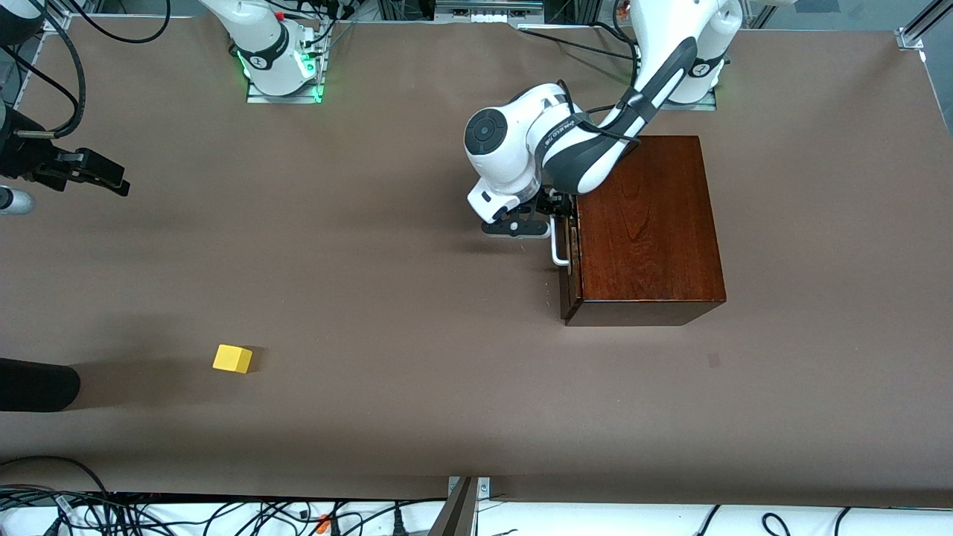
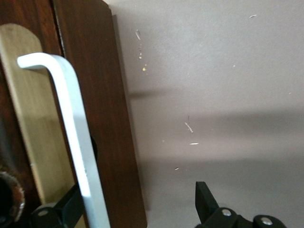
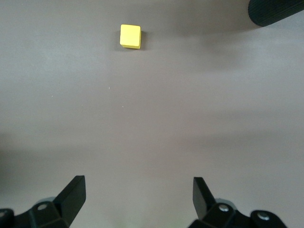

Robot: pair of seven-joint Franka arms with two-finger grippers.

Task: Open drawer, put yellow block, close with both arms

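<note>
The dark mahogany box (image 1: pixel 648 223) stands toward the left arm's end of the table. Its drawer front (image 1: pixel 569 286) with the white U-shaped handle (image 1: pixel 558 251) faces the right arm's end and looks shut. My left gripper (image 1: pixel 557 217) is open at the handle. In the left wrist view the handle (image 2: pixel 76 137) lies between the fingers (image 2: pixel 204 202), close to one of them; the gripper (image 2: pixel 137 204) grips nothing. The yellow block (image 1: pixel 232 359) lies on the table nearer the front camera. My right gripper (image 1: pixel 112 180) is open and empty above the table; the right wrist view shows the block (image 3: pixel 130 36) well ahead of that gripper (image 3: pixel 137 194).
A black rounded object (image 1: pixel 37 385) reaches in at the table's edge beside the block, toward the right arm's end; it also shows in the right wrist view (image 3: pixel 278 12). Brown table cover (image 1: pixel 387 283) stretches between block and box. Cables lie along the near edge.
</note>
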